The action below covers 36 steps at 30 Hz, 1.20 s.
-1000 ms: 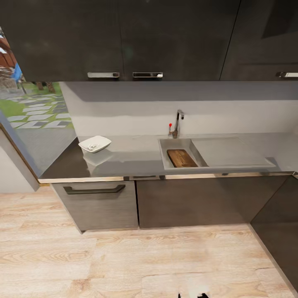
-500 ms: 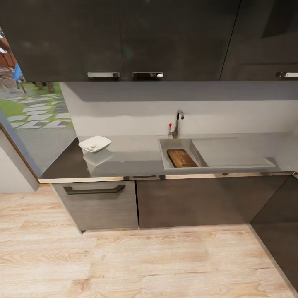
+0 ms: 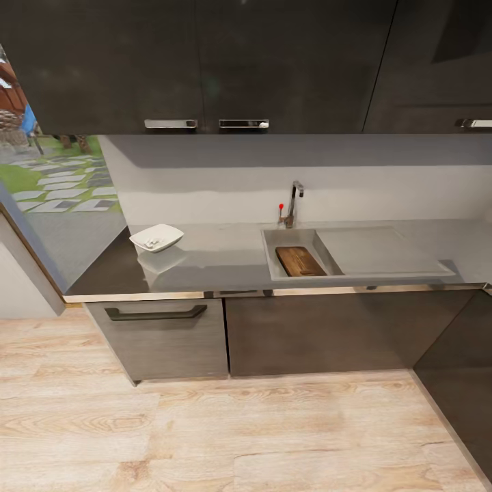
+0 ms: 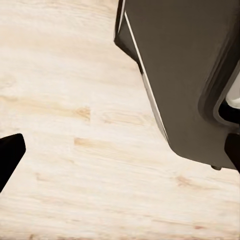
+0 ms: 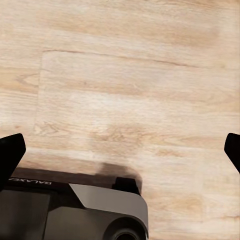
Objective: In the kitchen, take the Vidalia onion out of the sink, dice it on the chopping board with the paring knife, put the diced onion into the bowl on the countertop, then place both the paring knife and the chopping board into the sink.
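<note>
head view / table: glossy grey table (image 3: 225, 263) under dark upper cabinets (image 3: 205, 61), wood floor (image 3: 205, 424) in front.
head view / sink: sink (image 3: 383, 251) set into table, right of centre; tap (image 3: 294, 201) with red-tipped lever behind basin.
head view / chopping board: chopping board (image 3: 300, 261) lies inside sink basin.
head view / bowl: white bowl (image 3: 156, 238) on table, well left of sink, small pale bits inside, too small to name.
head view / knife: can't make it out.
left wrist view: left hand (image 4: 120, 155) released, dark fingertips (image 4: 10, 152) wide apart, over wood floor beside dark robot body (image 4: 185, 75).
right wrist view: right hand (image 5: 125, 147) released, fingertips (image 5: 11, 150) spread, holding nothing, above floor and robot base (image 5: 75, 210).
</note>
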Motion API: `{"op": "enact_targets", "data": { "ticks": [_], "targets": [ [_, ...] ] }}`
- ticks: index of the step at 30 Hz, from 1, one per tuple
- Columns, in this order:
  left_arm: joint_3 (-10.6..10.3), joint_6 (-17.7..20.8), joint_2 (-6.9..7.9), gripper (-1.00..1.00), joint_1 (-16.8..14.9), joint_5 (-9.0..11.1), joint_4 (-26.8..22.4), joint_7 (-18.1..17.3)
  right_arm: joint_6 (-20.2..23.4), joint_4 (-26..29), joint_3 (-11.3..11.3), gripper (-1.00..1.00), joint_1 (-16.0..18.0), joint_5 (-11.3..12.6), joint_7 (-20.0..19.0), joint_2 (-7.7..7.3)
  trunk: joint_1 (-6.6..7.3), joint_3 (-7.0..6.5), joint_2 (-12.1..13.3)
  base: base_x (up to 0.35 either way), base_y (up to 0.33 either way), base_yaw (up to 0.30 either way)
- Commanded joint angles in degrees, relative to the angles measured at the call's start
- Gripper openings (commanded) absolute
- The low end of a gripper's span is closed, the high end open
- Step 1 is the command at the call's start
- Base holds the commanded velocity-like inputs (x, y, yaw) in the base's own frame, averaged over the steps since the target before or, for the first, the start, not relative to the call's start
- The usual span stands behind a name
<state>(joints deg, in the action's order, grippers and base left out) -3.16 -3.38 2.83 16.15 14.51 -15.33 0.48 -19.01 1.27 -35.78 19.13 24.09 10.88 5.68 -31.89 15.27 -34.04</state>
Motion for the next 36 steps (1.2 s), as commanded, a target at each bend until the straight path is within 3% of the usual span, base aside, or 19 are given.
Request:
{"op": "enact_targets", "data": {
  "ticks": [1, 36],
  "targets": [
    [-0.35, -0.07, 0.05, 1.0, 0.02, 0.52, 0.2, 0.05, -0.15, -0.04, -0.5, 1.0, 0.03, 0.42, 0.2, 0.03, -0.02, 0.07, -0.07, 0.0, 0.0, 0.0],
    [-0.36, -0.04, 0.07, 1.0, 0.02, 0.52, 0.74, 0.05, -0.15, -0.04, -0.43, 1.0, 0.03, 0.43, 0.2, 0.03, -0.02, 0.07, -0.07, 0.0, 0.0, 0.0]
  ]
}}
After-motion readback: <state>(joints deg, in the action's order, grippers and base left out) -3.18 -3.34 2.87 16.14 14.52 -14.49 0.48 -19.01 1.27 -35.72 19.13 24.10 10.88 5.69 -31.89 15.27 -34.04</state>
